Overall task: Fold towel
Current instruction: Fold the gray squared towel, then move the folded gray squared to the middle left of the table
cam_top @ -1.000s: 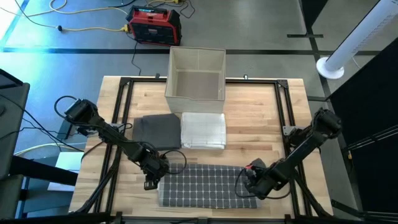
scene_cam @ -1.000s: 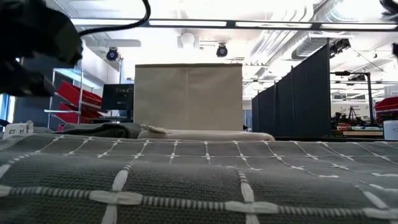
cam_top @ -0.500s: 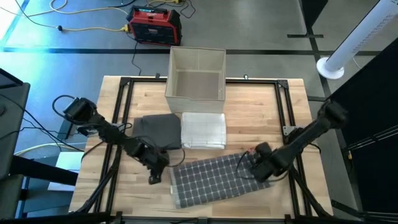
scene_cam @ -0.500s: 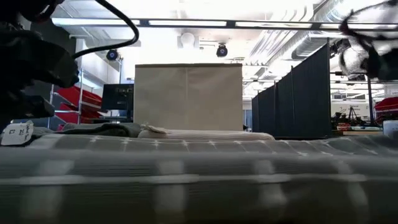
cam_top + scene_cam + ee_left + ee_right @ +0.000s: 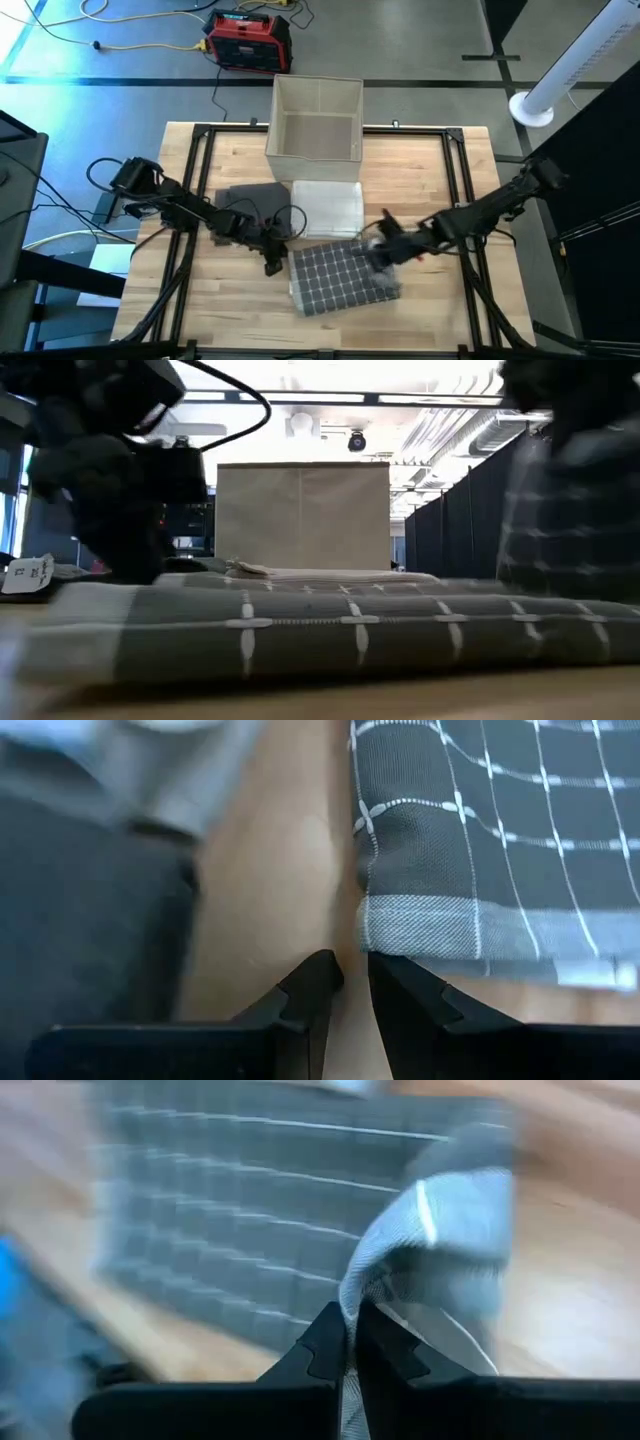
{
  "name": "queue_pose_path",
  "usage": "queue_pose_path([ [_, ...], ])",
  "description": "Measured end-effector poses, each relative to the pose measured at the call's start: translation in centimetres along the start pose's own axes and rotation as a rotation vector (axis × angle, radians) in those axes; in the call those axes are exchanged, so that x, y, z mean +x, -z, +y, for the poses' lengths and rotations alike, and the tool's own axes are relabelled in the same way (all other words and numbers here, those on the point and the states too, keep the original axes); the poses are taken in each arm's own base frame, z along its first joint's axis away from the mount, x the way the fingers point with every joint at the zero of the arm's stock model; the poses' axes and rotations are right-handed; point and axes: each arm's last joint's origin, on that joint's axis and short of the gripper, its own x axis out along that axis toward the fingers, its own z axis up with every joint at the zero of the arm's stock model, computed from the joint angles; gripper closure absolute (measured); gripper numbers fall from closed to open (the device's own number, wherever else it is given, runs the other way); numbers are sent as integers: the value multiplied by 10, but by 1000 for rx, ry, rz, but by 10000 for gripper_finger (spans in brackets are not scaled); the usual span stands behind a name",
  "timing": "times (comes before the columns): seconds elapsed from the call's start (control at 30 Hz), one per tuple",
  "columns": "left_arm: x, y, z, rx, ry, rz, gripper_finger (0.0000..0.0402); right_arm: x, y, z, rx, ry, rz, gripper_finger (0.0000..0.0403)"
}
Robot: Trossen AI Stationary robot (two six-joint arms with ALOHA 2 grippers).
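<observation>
Near the front middle of the pale wooden plank worktop [image 5: 420, 195] lies the towel [image 5: 335, 280], a dark grey woven cloth crossed by thin white lines into small squares, with a plainer lighter band along one hem. Its right edge is lifted and curled over the flat part, pinched in the right claw [image 5: 381, 247], whose dark fingers are closed tight on a fold of the fabric. The left claw [image 5: 272, 262] sits low at the towel's left edge, just off the hem over bare wood; its two pointed black fingers [image 5: 310, 985] stand a narrow gap apart with nothing between them. Behind the towel rest two more folded cloths side by side: one plain charcoal cloth [image 5: 248, 198] and one white textured cloth [image 5: 328, 205]. One open, straight-sided beige fabric box [image 5: 316, 118] stands at the worktop's back edge. One red case [image 5: 248, 40] lies on the floor beyond.
</observation>
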Motion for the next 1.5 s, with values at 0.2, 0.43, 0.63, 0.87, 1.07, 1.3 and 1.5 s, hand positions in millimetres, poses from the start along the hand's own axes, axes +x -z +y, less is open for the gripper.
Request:
queue_pose_path([
  [0.2, 9, -13, 15, -21, -31, -92, 337, 26, -12, 5, -59, -196, -40, 399],
  [0.43, 13, -18, 23, -42, -36, -111, 337, 34, -15, 10, -95, -219, 15, 376],
  [0.63, 13, -18, 22, -26, -35, -112, 337, 24, -21, 11, -126, -209, 63, 290],
  [0.87, 8, -19, 22, -35, -7, -97, 338, 10, -27, 10, -158, -193, 120, 193],
  [1.07, 3, -20, 21, -45, 25, -79, 338, -34, -19, 11, -219, -20, 100, 191],
  [1.3, -24, -25, 12, -90, 39, -23, 351, -50, 0, 1, -301, 184, 130, 225],
  [1.5, -60, -44, -14, -9, 136, -154, 372, -25, 11, -9, -363, 256, 183, 287],
])
